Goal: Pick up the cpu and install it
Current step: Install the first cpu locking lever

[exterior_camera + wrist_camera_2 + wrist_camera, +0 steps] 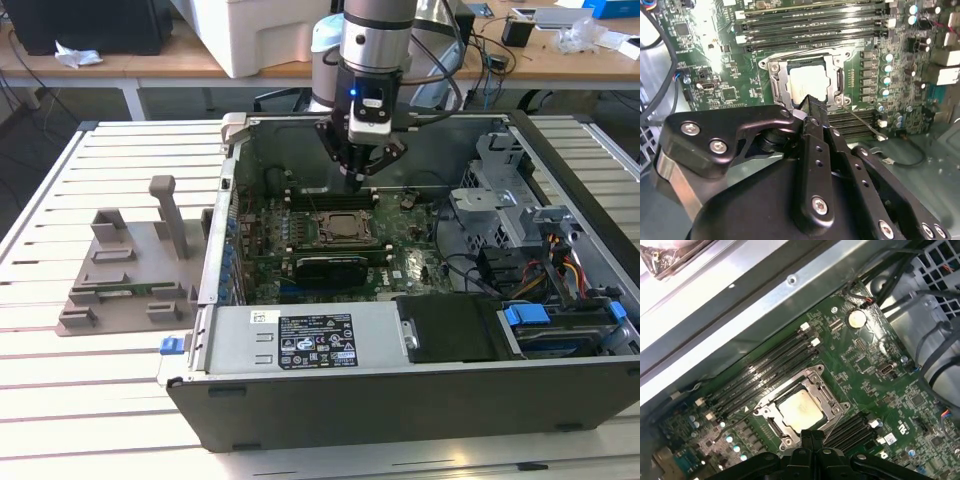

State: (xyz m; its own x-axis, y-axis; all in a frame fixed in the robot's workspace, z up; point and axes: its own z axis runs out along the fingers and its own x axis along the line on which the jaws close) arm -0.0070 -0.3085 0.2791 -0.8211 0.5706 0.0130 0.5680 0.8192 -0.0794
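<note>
The cpu (800, 410), a silvery square chip, lies flat inside the metal socket frame (771, 426) on the green motherboard (410, 265); it also shows in the second wrist view as the cpu (807, 82). My gripper (358, 178) hangs inside the open computer case, just above the socket (345, 228) and toward its rear edge. In both wrist views the black fingertips meet with nothing between them, gripper (810, 101) and gripper (810, 436), and their tips hover over the chip's near edge. Whether they touch the chip cannot be told.
Black memory slots (765, 375) flank the socket on both sides. A black card (330, 268) stands in front of the socket. Drive cage and cables (540, 250) fill the exterior view's right. A grey fixture (125, 270) sits on the slatted table outside the case.
</note>
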